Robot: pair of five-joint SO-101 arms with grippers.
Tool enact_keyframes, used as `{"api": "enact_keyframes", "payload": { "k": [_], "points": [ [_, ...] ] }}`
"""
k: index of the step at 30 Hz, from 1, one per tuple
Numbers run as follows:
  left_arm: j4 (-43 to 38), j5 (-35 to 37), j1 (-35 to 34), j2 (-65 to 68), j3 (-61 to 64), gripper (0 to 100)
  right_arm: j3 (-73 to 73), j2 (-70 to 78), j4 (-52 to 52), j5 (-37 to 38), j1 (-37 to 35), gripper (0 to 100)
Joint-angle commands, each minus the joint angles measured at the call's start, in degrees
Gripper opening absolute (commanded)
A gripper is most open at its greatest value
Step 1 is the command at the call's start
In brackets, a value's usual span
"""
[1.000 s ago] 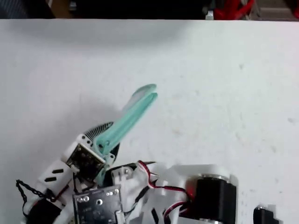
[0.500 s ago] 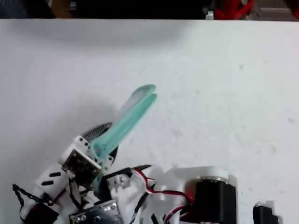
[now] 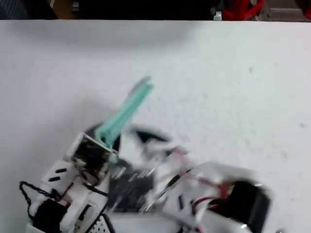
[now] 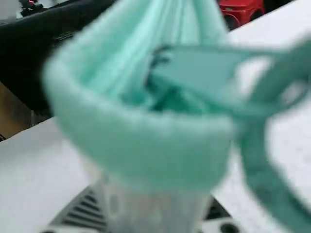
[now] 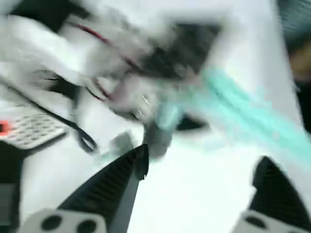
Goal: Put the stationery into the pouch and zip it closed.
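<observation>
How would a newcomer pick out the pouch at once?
On the white table, find the edge where the arms crowd together. The pouch is the long soft strip sticking out of the left gripper toward the table's middle. It alone is mint green among white and black parts.

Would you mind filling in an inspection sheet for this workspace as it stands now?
Surface: white table, faintly speckled.
Job's things: mint-green pouch, sticking out from the left gripper; too blurred to tell whether it is zipped.
Clutter: nothing seen.
Grippers: left gripper shut on the pouch's end; right gripper open, above the table.
Cables: black cable looped behind the left gripper; red wires strung along the right arm.
Surroundings: dark strip beyond the table's far edge, with a red object.
</observation>
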Motion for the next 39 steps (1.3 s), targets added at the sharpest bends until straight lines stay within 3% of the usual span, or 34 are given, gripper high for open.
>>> {"api": "enact_keyframes", "payload": {
  "k": [1,6,10,14,17,22,25,33,36,39],
  "points": [
    [-5.0,1.8,-2.9,-0.3,-0.9,2,-0.4,-2.7,0.0,1.0,9.9,33.4],
    [-9.0,1.4,-3.2,-0.2,-1.0,2,0.9,-2.8,-2.4,3.9,26.8,26.4],
    [-14.9,-4.7,-3.0,2.6,-0.9,2,9.1,-2.9,-8.4,3.2,43.2,18.3],
    [-22.4,-8.8,-3.0,15.9,-2.7,2,21.9,-3.6,-15.3,-7.0,57.8,14.5],
    [-23.6,-10.5,-2.9,32.1,-11.9,2,32.2,-4.6,-23.5,-12.8,65.4,14.5],
    [-23.1,-10.4,-3.2,58.2,-32.1,2,47.3,-8.5,-36.7,-16.7,68.9,14.2],
    [-23.9,-10.4,-1.6,67.2,-36.9,2,52.8,-9.9,-40.3,-20.6,68.9,14.2],
    [-35.8,-10.5,3.8,74.8,-28.8,4,54.5,-9.9,-42.8,-23.5,69.0,14.2],
    [-33.5,-8.6,8.9,74.9,-25.8,19,54.5,-9.9,-42.8,-23.5,69.0,14.2],
    [-26.2,0.8,12.4,73.9,-27.0,25,54.5,-9.9,-42.6,-23.5,69.0,14.2]
  ]
}}
